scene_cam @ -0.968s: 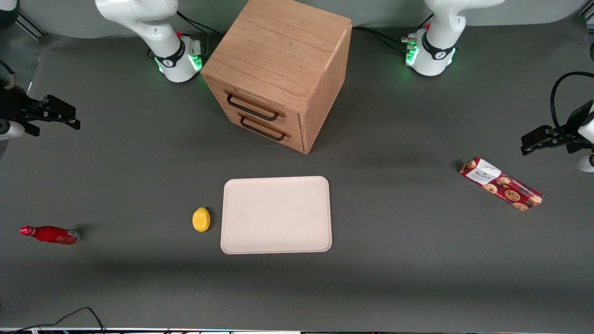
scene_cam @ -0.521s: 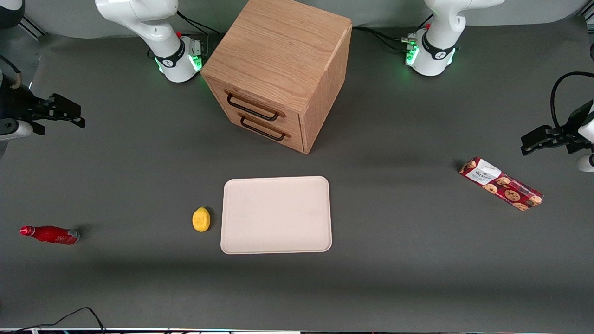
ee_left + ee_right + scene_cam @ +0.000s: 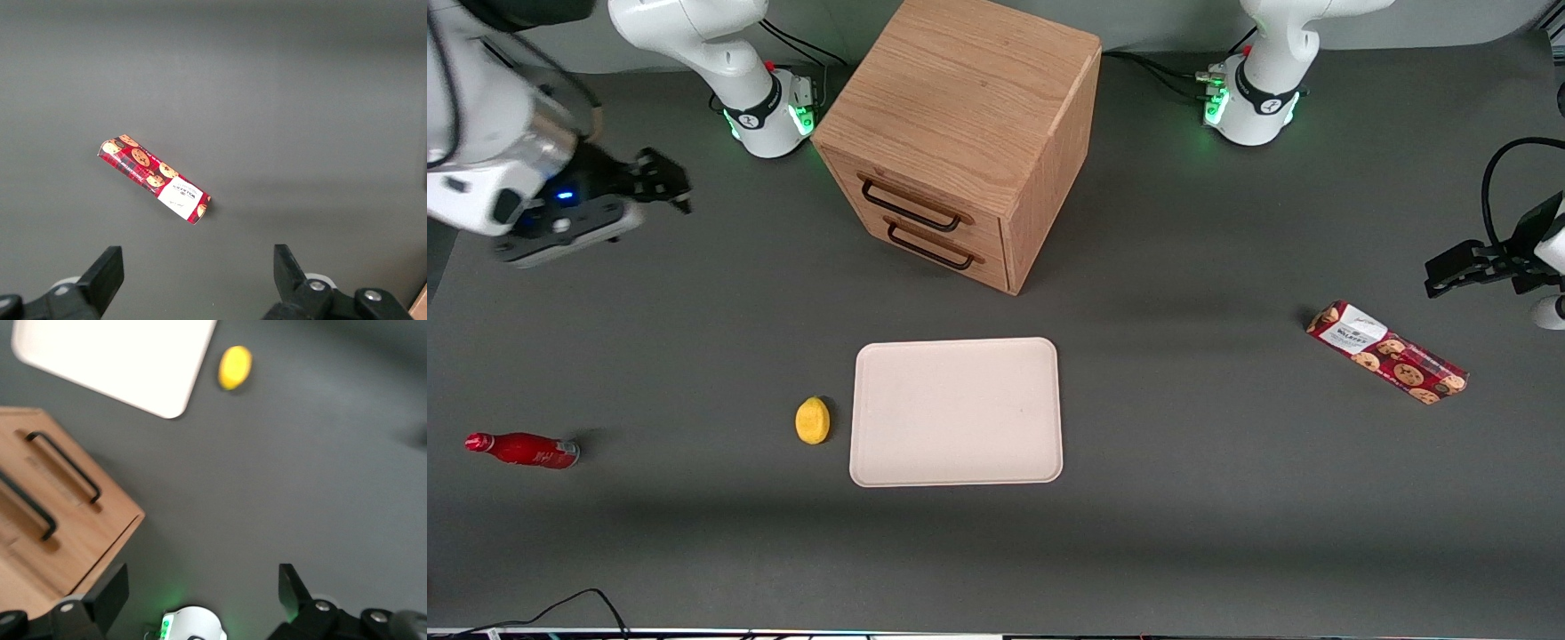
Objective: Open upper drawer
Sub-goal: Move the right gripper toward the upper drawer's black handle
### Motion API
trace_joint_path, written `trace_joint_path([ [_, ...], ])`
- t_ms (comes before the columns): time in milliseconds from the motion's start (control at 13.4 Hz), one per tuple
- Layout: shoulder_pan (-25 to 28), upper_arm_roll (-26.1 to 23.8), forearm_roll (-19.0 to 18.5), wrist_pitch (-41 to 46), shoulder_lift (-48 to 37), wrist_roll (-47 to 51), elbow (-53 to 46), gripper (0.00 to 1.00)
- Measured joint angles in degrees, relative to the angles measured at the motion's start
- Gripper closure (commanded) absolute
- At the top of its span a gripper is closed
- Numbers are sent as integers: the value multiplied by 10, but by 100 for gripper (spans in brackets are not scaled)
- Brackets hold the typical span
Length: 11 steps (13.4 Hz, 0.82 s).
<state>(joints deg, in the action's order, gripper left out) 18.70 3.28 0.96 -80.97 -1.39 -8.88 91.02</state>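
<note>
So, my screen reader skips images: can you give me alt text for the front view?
An oak cabinet stands with its upper drawer and lower drawer both shut, while the open black gripper hovers toward the working arm's end of the table. Nearer the camera lie a pale rectangular tray, a yellow lemon, a red bottle and a red cookie box.

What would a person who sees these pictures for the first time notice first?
The oak cabinet stands out, farther from the front camera than the beige tray; its upper drawer and lower drawer are both shut. The working arm's tool hangs open and empty above the table, off toward the working arm's end from the cabinet. A yellow lemon lies beside the tray.
</note>
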Motion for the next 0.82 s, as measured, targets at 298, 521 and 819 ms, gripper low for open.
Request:
trace_joint_path([
  [298,78,0,42,2,15,0,0,0],
  [521,131,0,47,-2,31,0,-1,0],
  [819,149,0,68,-23,64,0,-17,0],
])
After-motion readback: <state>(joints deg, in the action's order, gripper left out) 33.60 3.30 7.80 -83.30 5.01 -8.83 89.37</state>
